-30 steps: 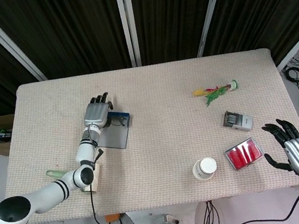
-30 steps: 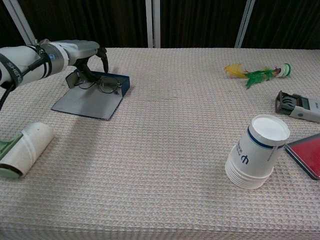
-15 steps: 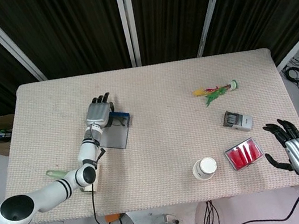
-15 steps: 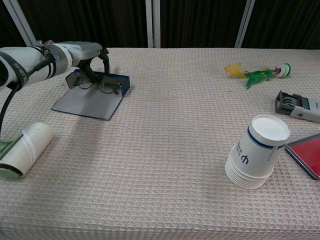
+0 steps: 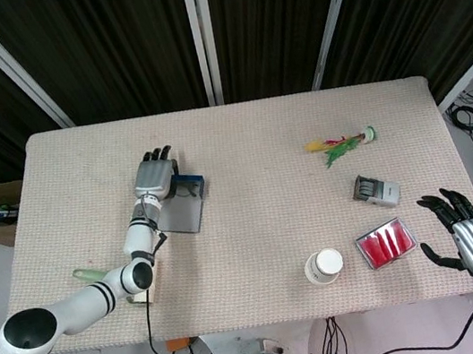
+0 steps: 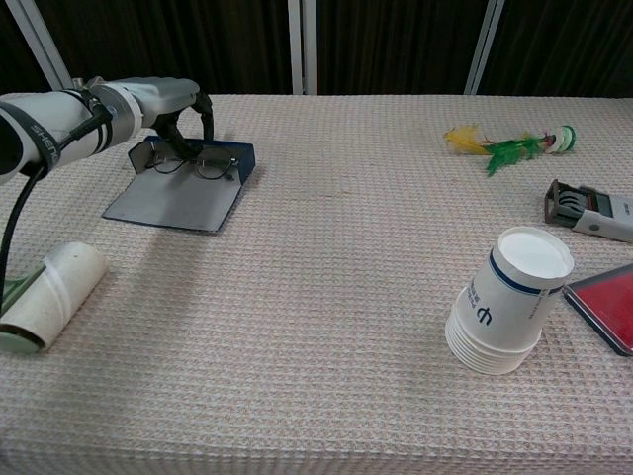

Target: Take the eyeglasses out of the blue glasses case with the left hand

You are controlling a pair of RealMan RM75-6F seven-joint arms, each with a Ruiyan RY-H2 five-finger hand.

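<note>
The blue glasses case (image 6: pixel 220 161) lies open at the table's back left, its grey lid (image 6: pixel 176 203) flat toward me. Dark thin-rimmed eyeglasses (image 6: pixel 194 167) rest inside the case. My left hand (image 6: pixel 166 100) hovers over the case, its fingers (image 6: pixel 207 117) at the case's back left edge with thumb and fingers apart; no lift shows. In the head view the left hand (image 5: pixel 154 176) covers the left end of the case (image 5: pixel 186 191). My right hand (image 5: pixel 466 238) is open with its fingers spread, above the table's front right corner.
A stack of paper cups (image 6: pixel 509 300) stands upright at the front right, beside a red flat box (image 6: pixel 605 303). A grey stamp-like block (image 6: pixel 589 211) and a feathered shuttlecock (image 6: pixel 506 146) sit at the back right. A white roll (image 6: pixel 51 295) lies at the front left.
The left hand has shifted a little back and left over the case, and the case has slid slightly with it. The right hand has barely moved.
</note>
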